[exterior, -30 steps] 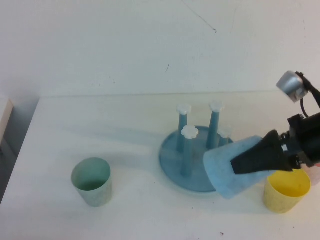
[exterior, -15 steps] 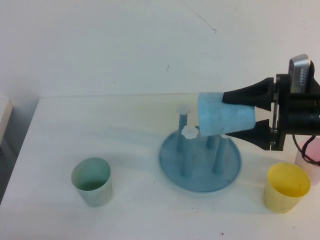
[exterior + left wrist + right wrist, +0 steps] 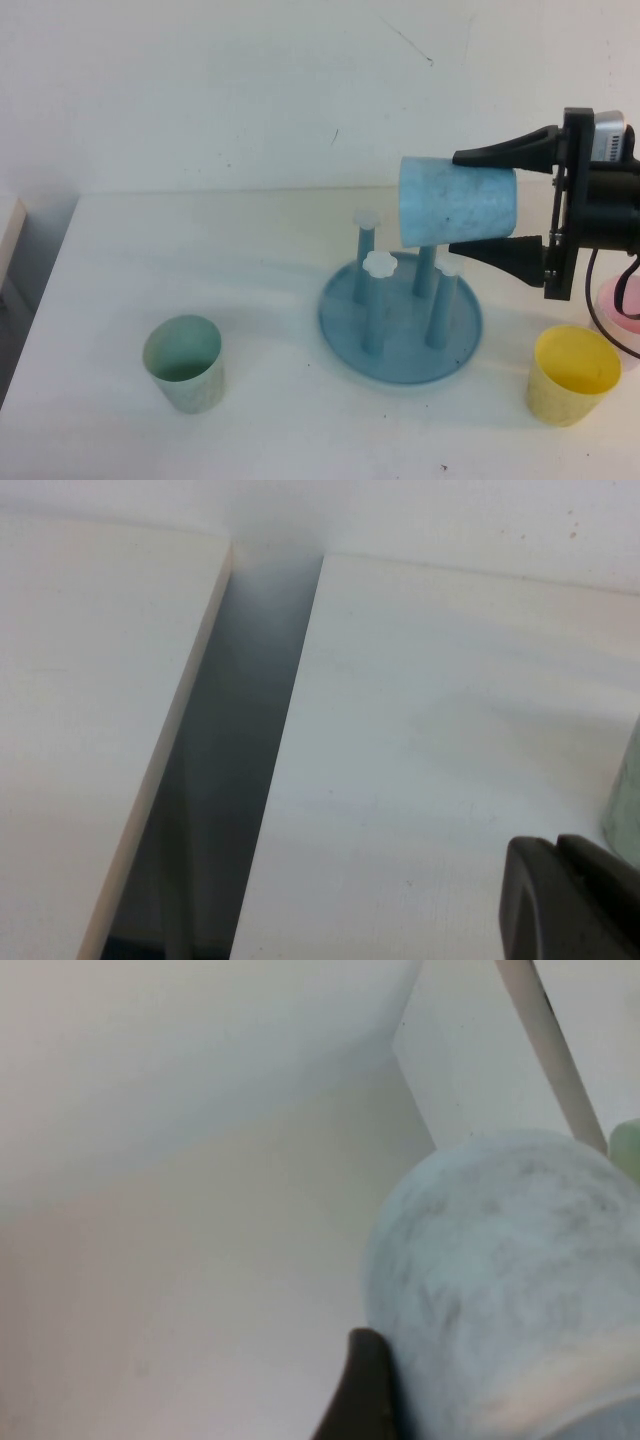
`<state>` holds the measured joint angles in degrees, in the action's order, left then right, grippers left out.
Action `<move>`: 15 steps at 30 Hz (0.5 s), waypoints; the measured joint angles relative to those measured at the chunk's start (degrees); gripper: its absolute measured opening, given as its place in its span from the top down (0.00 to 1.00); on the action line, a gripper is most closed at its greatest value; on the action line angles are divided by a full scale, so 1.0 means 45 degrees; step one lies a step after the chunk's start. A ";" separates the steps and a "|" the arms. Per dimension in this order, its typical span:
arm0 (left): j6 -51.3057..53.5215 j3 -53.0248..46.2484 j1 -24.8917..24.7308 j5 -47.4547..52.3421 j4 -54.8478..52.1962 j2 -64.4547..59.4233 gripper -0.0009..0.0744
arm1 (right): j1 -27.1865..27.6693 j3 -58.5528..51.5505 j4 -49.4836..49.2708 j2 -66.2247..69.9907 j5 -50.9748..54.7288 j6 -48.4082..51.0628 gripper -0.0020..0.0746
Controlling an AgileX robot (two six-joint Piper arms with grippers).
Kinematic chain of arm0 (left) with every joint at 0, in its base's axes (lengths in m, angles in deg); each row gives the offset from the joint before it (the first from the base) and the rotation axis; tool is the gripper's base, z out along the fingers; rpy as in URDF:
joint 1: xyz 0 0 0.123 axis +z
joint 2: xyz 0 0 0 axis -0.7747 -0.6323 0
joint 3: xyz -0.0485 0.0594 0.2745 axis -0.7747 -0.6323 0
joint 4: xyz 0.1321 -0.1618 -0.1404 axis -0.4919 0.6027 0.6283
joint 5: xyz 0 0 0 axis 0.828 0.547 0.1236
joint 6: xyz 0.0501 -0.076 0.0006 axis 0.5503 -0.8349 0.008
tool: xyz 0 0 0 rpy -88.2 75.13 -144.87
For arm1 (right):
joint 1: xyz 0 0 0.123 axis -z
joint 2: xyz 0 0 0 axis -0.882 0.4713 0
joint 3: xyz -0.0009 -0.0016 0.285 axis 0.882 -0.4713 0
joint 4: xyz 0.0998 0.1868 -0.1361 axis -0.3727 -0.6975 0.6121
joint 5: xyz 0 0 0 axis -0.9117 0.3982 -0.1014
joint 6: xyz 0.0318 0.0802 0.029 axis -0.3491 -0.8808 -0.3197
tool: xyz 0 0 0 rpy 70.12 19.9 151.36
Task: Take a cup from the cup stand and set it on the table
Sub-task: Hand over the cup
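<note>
The right gripper (image 3: 485,203) holds the cup (image 3: 455,201) sideways above the stand (image 3: 400,325), jaws clamping it. The left gripper (image 3: 570,900) sits low over the counter (image 3: 420,760); its jaws are shut on nothing.

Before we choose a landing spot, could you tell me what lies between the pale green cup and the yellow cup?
In the high view, the cup stand stands between the green cup and the yellow cup; the right gripper holds the cup above it.

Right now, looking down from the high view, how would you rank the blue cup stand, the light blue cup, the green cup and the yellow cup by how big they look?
1. cup stand, widest.
2. light blue cup, held above the stand by the right gripper; being raised may make it look larger.
3. yellow cup and green cup: alike, too close to rank.

The left gripper sits away.
</note>
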<state>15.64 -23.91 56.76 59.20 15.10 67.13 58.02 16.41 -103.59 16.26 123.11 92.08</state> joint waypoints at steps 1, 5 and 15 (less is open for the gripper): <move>0.0000 0.0000 0.0000 0.0000 0.0000 0.0000 0.99 | 0.0000 0.0000 0.0000 -0.0059 0.0000 -0.0142 0.19; 0.0000 0.0000 0.0000 0.0000 0.0000 0.0000 0.99 | 0.0000 0.0000 0.0000 -0.0165 0.0000 -0.0303 0.19; -0.2953 -0.0076 0.0000 -0.1673 0.7688 0.0000 0.99 | 0.0000 0.0000 -0.0003 -0.0165 0.0000 0.1535 0.19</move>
<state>2.35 -24.25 56.76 51.67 49.70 67.13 58.02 16.41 -103.61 15.52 123.11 98.99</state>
